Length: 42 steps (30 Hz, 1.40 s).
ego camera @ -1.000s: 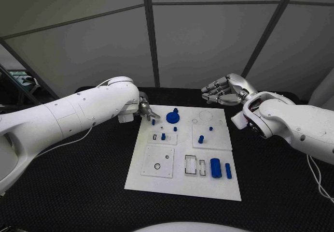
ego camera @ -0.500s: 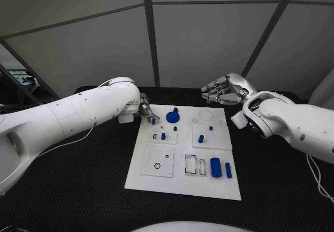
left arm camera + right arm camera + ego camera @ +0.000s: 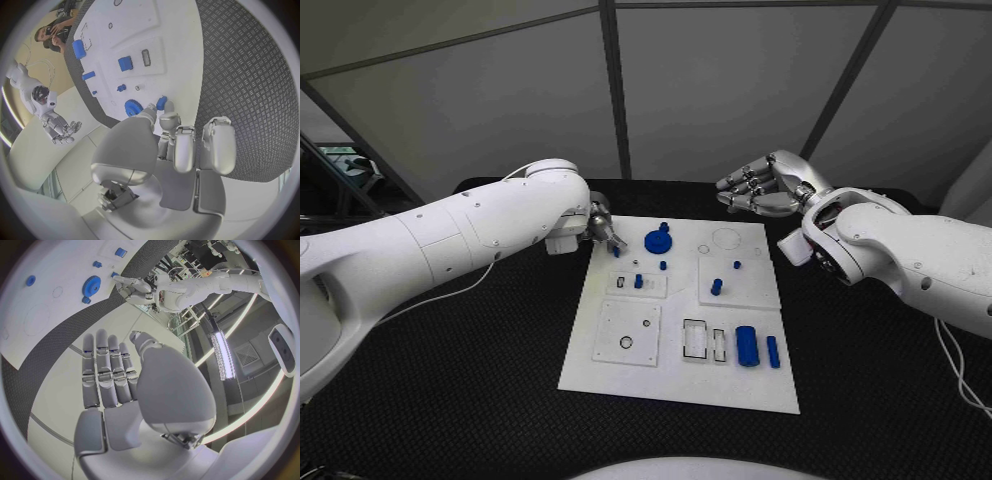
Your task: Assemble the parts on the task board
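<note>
Even, cool overhead light falls on the task board (image 3: pixel 679 370), bright against the dark desk (image 3: pixel 459 400); shadows stay faint. Ceiling strip lamps (image 3: pixel 222 355) glare; wrist views bend at the rims.

blue gear (image 3: pixel 658 240) beside left hand (image 3: pixel 599 226), bare task board (image 3: pixel 678 385) near edge

You've got two chunky glossy-white arms w/ rounded shells. Silver metal hands: left hand (image 3: pixel 602 228), right hand (image 3: pixel 759 187). Thin white cable (image 3: pixel 444 296) under the left arm.
</note>
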Motion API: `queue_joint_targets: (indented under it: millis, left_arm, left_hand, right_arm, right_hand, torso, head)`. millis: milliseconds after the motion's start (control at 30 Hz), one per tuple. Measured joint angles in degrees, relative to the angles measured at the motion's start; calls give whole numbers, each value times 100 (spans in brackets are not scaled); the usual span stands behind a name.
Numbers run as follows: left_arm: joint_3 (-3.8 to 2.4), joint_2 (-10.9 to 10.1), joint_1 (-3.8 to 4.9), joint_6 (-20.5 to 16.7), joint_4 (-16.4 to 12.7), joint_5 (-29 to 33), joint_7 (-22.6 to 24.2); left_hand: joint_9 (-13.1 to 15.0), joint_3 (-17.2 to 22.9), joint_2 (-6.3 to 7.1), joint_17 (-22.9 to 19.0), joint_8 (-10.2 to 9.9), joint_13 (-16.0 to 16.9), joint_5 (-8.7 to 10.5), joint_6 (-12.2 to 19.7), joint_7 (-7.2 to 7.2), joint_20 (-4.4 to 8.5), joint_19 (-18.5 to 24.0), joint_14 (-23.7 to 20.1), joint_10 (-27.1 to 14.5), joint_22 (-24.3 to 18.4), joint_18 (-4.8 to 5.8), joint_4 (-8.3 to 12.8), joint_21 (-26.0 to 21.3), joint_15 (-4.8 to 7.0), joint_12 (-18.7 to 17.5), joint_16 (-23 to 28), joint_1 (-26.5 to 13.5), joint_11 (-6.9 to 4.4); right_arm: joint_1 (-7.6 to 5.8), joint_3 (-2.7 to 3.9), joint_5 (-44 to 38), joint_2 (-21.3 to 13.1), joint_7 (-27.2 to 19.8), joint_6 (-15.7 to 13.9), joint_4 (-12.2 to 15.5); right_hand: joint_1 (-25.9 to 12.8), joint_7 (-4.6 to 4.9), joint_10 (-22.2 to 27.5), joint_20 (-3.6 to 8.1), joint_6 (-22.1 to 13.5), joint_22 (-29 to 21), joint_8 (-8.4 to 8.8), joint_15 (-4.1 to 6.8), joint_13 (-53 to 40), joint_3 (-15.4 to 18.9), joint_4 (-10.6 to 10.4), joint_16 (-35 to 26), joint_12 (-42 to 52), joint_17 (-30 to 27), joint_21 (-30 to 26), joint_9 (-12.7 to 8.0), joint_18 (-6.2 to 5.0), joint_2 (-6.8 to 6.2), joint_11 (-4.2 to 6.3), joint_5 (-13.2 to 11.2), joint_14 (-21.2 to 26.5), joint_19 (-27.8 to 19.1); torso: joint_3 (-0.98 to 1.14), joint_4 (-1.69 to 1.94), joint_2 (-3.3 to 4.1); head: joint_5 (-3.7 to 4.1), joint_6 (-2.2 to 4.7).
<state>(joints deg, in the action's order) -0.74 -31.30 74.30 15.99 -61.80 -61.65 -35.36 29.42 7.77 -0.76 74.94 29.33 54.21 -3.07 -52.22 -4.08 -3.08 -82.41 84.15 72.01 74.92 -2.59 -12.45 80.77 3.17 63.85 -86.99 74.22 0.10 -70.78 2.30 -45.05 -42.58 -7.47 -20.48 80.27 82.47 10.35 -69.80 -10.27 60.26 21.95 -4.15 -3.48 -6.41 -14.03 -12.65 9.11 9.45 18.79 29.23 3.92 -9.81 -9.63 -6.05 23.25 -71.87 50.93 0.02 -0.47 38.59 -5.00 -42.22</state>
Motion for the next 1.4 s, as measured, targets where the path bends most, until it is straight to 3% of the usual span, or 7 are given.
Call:
queue_joint_targets:
  millis: [300,533,567,767,900,1167,1400]
  left_arm:
    - [-3,-2,3,1,5,156,93]
    - [1,-51,-10,-15,-7,253,138]
    - [1,-64,-11,-23,-14,266,142]
    - [2,-220,-16,-134,-188,372,181]
    - [2,-411,-21,-280,-474,484,213]
    - [13,-920,-102,-709,-1307,720,248]
    - [31,-1207,-238,-1093,-1865,793,253]
  left_hand:
    - [-92,618,-181,0,-111,-83,31,44,-2,12,-12,-21,-43,0,0,424,0,20,-107,0,516,-34]
    - [-63,949,-164,0,13,-163,61,94,-24,20,-20,-21,-62,-1,0,137,0,20,-183,0,548,-18]
    - [-43,1011,-66,0,46,-172,40,107,-23,20,-20,-21,-66,-1,0,78,0,20,-184,0,536,-16]
    - [138,1825,298,0,225,-178,0,156,-32,20,-20,-21,-12,0,1,232,0,20,-184,-39,169,-16]
    - [228,2276,562,0,376,-144,-266,156,-32,34,-33,-20,87,-1,1,342,44,19,-172,-44,-96,-26]
    - [320,2650,770,0,508,-120,-422,142,-18,50,-93,-20,145,-1,0,465,101,19,-134,-44,-305,-40]
    - [352,2710,831,0,552,-127,-467,133,-10,71,-113,-3,147,-1,0,479,123,35,-134,-44,-366,-40]
  right_arm:
    - [0,0,0,6,0,8,-12]
    - [0,0,0,9,0,13,-24]
    - [0,0,0,9,0,14,-26]
    - [0,0,0,15,-1,19,-41]
    - [0,0,0,16,-2,23,-48]
    - [0,0,1,4,-1,31,-67]
    - [1,-2,1,8,0,38,-93]
  right_hand:
    - [0,0,0,0,0,1,0,0,0,0,0,0,0,0,0,0,0,0,0,17,0,0]
    - [0,0,0,0,0,-6,0,0,5,0,0,-21,0,0,0,0,1,0,0,17,0,0]
    - [0,0,0,0,0,-6,0,0,5,0,0,-21,0,0,0,0,1,0,0,21,0,0]
    - [0,0,0,0,0,-5,0,0,4,0,0,-21,0,0,-24,0,0,0,0,54,0,0]
    - [0,0,0,0,0,-5,0,0,4,0,0,-20,0,0,-24,0,0,0,0,54,0,-1]
    - [0,0,0,1,0,-12,0,0,9,0,0,-20,0,0,-24,0,0,0,0,54,0,-1]
    - [0,0,0,23,0,-11,0,0,9,0,0,-20,0,1,-24,0,1,0,0,54,0,21]
  torso:
    - [2,0,-1]
    - [2,3,-4]
    - [2,3,-4]
    - [2,7,-7]
    - [1,8,-8]
    - [2,8,-9]
    - [5,21,-23]
  head:
    - [-10,-7]
    - [-16,-3]
    - [-17,-2]
    - [-33,1]
    - [-45,-2]
    - [-61,-24]
    - [-69,-55]
